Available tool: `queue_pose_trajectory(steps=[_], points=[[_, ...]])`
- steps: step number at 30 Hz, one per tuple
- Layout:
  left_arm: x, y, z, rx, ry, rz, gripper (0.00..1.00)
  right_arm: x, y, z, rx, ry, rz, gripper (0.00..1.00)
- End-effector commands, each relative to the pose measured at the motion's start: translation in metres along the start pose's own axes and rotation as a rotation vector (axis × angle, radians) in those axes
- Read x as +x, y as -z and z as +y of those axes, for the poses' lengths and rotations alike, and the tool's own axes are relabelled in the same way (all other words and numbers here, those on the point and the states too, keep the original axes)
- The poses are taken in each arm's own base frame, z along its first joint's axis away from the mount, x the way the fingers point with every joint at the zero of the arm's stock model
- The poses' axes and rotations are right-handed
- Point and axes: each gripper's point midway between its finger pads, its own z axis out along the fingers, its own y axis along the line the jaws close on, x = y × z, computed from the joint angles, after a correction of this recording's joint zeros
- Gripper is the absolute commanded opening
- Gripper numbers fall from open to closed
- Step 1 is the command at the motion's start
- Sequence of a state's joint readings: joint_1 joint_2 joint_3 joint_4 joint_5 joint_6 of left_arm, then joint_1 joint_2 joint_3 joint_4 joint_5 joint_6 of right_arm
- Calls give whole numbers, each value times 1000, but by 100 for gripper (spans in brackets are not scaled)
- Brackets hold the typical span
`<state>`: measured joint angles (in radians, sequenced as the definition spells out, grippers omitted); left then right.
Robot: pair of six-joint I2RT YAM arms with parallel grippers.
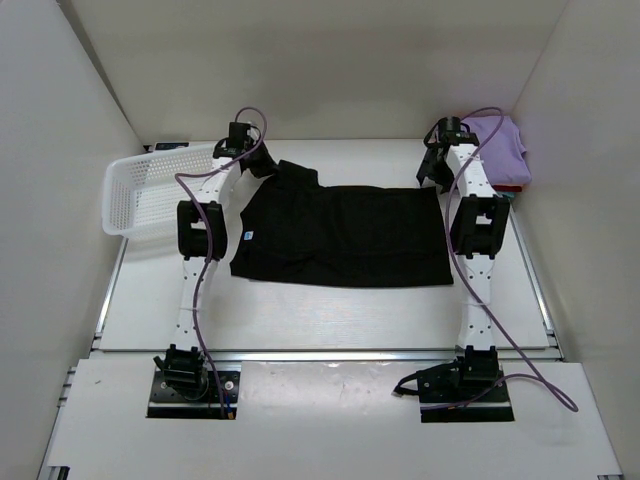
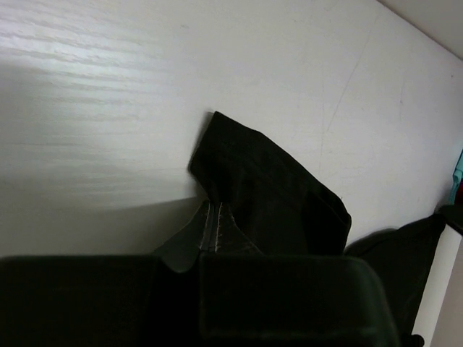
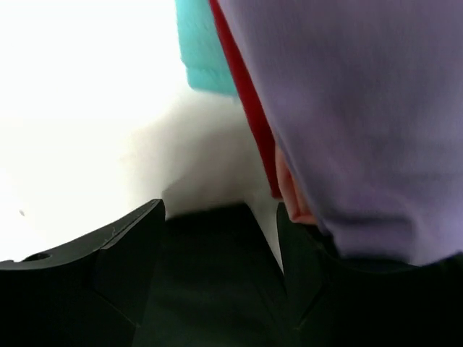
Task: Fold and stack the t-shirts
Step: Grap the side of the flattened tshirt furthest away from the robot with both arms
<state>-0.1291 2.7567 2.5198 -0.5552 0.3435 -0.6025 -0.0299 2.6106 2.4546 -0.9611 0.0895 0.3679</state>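
The large black t-shirt (image 1: 340,235) lies spread flat mid-table, its sleeve (image 1: 295,172) bunched at the far left. My left gripper (image 1: 247,152) is at that sleeve; in the left wrist view the gripper (image 2: 201,249) is shut on the black shirt (image 2: 268,195). My right gripper (image 1: 434,168) is at the shirt's far right corner. In the right wrist view the gripper (image 3: 217,238) is open, with the black cloth (image 3: 210,282) between its jaws. The folded stack, lavender (image 1: 497,148) over red (image 3: 249,108) and teal (image 3: 202,58), sits just right of it.
A white mesh basket (image 1: 110,200) stands at the far left beside the left arm. White walls close in the table at the back and both sides. The lavender stack (image 3: 362,108) hangs very close to the right wrist camera.
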Motion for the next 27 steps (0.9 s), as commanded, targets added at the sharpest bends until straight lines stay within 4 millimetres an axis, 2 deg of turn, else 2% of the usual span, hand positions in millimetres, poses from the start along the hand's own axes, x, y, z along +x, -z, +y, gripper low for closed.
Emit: queue_pose_trajectory(steps=[1, 2, 3, 4, 6, 8, 13, 14, 15, 16, 18, 21, 22, 23, 24, 25, 27], points=[[-11, 26, -42, 82, -38, -8, 0, -9, -4, 3, 12, 2, -14, 60], [-12, 28, -48, 96, -41, -13, 0, -8, -9, 4, 10, -3, -10, 53], [-11, 27, -45, 93, -39, -7, 0, -7, -9, 5, 1, -12, 2, 49], [-11, 28, -46, 93, -37, -7, 0, -6, -11, 3, 9, -20, 7, 41], [-11, 28, -44, 94, -34, -2, 0, -2, -8, 3, 0, -24, 33, 11], [-16, 32, -48, 106, -35, -13, 0, -6, -2, 3, 0, -19, 23, 0], [-18, 33, -48, 114, -18, -8, 0, -23, 13, 13, -26, 13, -42, 0], [-21, 36, -47, 115, -17, -14, 0, -22, 15, 15, -31, 14, -40, 5], [-24, 38, -49, 117, -20, -20, 0, -21, 18, 12, -23, 6, -33, 20], [-22, 39, -53, 119, -27, -17, 0, -22, 18, 10, -25, 0, -32, 30], [-21, 41, -53, 123, -26, -10, 0, -15, 15, 10, -17, 5, -11, 38], [-21, 41, -53, 117, -28, -12, 0, -5, 14, 8, 2, 15, 24, 40], [-20, 42, -53, 120, -29, -8, 0, -4, 13, 9, 0, 20, 26, 38], [-19, 43, -55, 122, -28, -6, 0, 1, 11, 7, 8, 26, 44, 32], [-21, 44, -54, 118, -29, -10, 0, 3, 13, 9, 7, 32, 49, 12], [-18, 43, -55, 117, -30, -3, 0, 3, 13, 11, 14, 35, 48, 0], [-23, 50, -61, 128, -33, -10, 0, -4, 19, 7, 29, 54, 21, 0]])
